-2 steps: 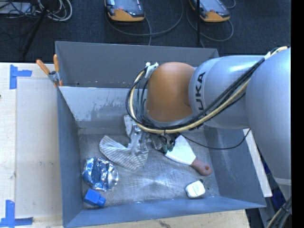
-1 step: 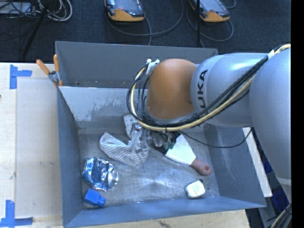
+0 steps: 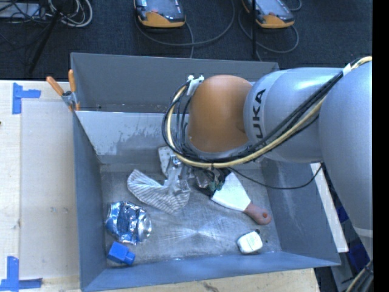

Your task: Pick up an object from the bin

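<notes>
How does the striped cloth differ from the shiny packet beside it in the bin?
Colour: the cloth is grey-and-white striped; the packet is shiny blue and silver. Shape: the cloth lies limp and spread out; the packet is crumpled into a lump. Position: the cloth's right end lies at the end effector; the packet sits apart from it, nearer the bin's lower-left corner. Both rest on the bin floor.

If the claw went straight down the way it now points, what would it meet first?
Probably the crumpled grey-and-white striped cloth: its right end lies under the claw. Depth is unclear, so they may be touching. The white flat scraper with a reddish handle lies beside that line.
</notes>
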Controlling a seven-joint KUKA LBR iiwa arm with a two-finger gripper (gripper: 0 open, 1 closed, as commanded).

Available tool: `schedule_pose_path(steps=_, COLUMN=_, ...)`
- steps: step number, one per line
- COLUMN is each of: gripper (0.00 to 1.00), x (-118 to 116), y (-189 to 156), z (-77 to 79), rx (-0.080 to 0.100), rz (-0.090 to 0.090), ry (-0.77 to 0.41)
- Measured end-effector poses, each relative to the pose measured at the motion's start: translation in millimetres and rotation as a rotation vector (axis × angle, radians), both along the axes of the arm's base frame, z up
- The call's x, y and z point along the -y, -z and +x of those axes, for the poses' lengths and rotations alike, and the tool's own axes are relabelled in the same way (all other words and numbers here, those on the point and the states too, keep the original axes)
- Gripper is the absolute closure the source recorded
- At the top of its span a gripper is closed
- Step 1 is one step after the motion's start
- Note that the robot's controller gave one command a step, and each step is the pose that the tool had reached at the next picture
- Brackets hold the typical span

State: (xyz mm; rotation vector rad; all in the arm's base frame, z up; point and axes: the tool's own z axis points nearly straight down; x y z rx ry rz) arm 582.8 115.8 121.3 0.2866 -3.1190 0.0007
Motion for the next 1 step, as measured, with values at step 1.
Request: schedule_pose_path(steps=1, gripper=1.00, x=0.0, y=0.0, z=0.0, rx=0.000, rz=0.000, ry=0.000)
